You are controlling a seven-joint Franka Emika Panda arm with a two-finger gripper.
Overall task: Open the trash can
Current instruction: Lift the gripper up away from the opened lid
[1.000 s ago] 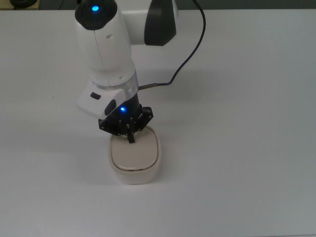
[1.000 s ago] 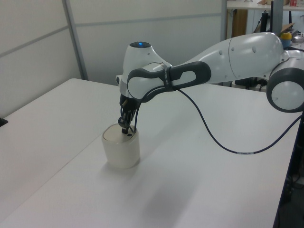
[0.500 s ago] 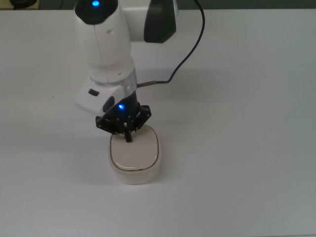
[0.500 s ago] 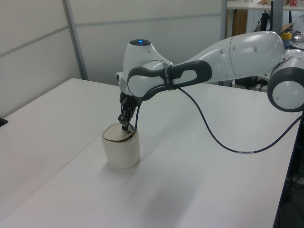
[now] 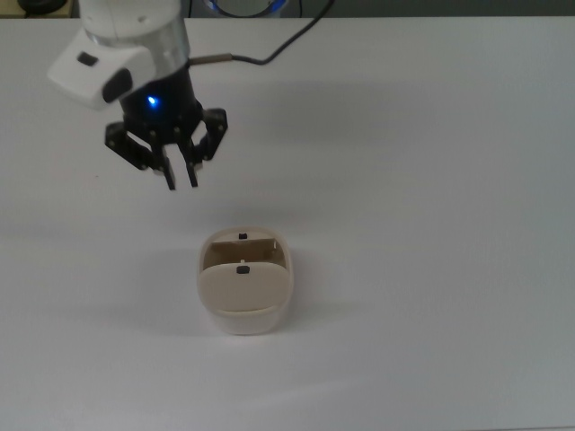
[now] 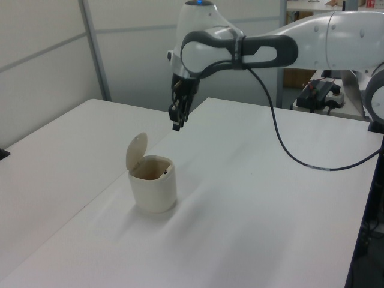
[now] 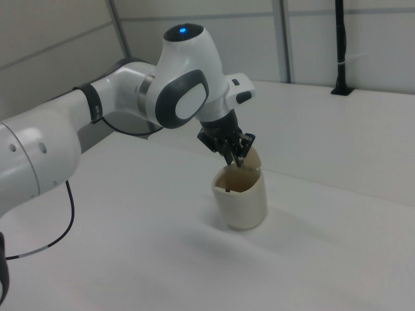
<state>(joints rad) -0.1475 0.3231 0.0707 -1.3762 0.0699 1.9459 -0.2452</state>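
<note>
I see the trash can (image 5: 244, 283) standing upright on the white worktop (image 5: 431, 224), near the middle of the top view. Its lid (image 6: 135, 152) is raised and stands nearly upright on the left view's left side of the rim, leaving the mouth open. A small black button (image 5: 242, 237) shows at the rim edge nearest the arm in the top view.

The end effector (image 5: 180, 182) hangs in the air, well apart from the trash can and touching nothing. In the top view it sits above and toward the top view's left of the can; in the left view it is above the can and toward the left view's right. Its two fingers (image 5: 170, 180) point downward, a narrow gap visible between them, and hold nothing. A black cable (image 6: 288, 153) trails from the arm.
</note>
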